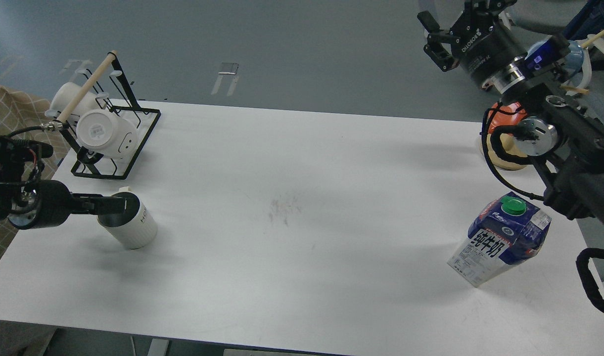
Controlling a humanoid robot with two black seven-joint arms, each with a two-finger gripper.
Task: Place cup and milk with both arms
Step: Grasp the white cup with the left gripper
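Note:
The white ribbed cup [133,231] stands at the left of the white table [302,163], with its dark grey inside facing up-left. My left gripper [119,204] comes in from the left. Its dark fingers lie across the cup's mouth and look like one bar, so I cannot tell whether they are open or shut. The blue and white milk carton [502,241] with a green cap stands tilted near the right edge. My right gripper [432,34] is open and empty, high above the table's far right corner, well away from the carton.
A black wire rack [115,148] with a wooden bar holds two plain white mugs [106,131] at the back left. An orange-red mug [510,112] sits on a wooden stand at the back right, behind my right arm. A blue mug [574,53] hangs beyond it.

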